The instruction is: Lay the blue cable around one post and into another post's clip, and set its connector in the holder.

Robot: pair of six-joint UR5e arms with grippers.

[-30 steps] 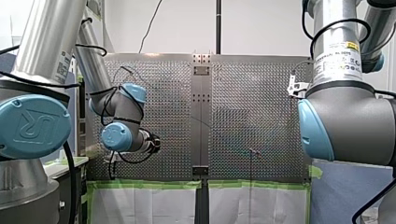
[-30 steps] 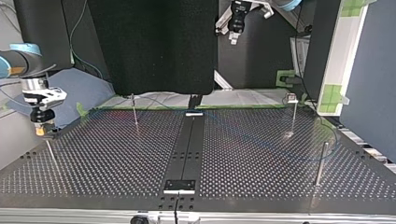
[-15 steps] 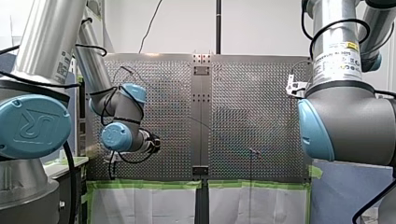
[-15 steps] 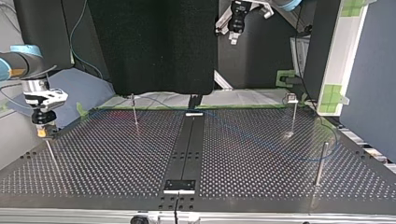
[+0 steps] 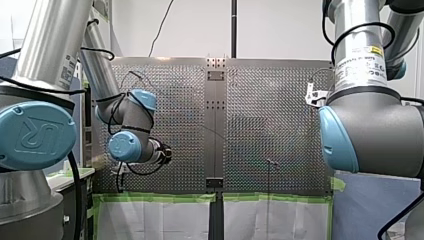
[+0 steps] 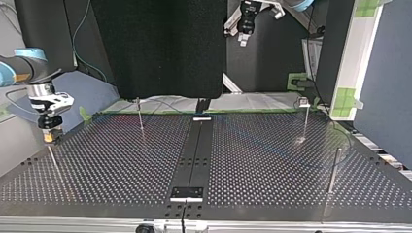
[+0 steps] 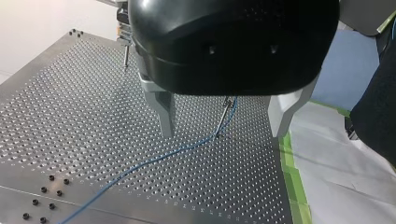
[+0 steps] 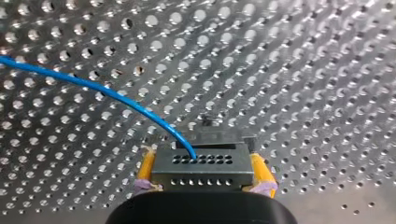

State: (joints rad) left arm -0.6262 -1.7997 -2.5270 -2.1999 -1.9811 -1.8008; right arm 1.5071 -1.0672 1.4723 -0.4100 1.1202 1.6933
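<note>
Blue cable [image 8: 93, 87], dark grey connector [image 8: 201, 170], yellow pads [image 8: 146, 165], silver perforated table [image 8: 303, 70], green tape [image 7: 294, 182] edging

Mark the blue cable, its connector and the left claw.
blue cable [image 8: 107, 93]: right wrist view, mid-length.
connector [image 8: 201, 171]: right wrist view, front face.
left claw [image 7: 223, 134]: left wrist view, between fingertips.

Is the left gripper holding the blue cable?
No, the left gripper is open and empty, with the blue cable lying on the table.

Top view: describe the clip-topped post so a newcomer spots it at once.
In the top view, take the perforated metal table, right of its dark centre strip. Toward the far edge stands a thin metal post; it alone carries a pale boxy clip on top.
</note>
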